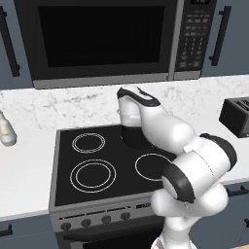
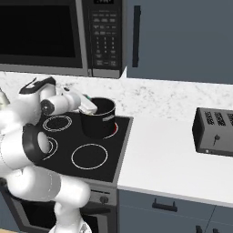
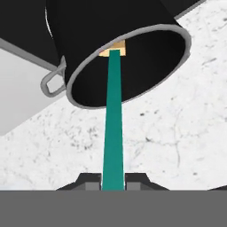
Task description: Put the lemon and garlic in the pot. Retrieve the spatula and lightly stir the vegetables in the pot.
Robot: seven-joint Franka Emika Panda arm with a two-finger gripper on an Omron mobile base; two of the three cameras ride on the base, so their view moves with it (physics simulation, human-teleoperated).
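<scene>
The dark pot stands on the back right burner of the stove; in the hand view its open mouth faces me. My gripper is shut on the spatula, gripping the near end of its teal handle. The handle runs straight over the silvery rim into the pot, and its pale yellowish end sits deep inside against the far wall. From the right base view the hand hovers at the pot's left rim. In the left base view the hand covers most of the pot. Lemon and garlic are hidden.
A black cooktop with ringed burners lies in front of the pot. A microwave hangs above it. A dark toaster sits on the white counter to the right, and a pale bottle stands at the far left.
</scene>
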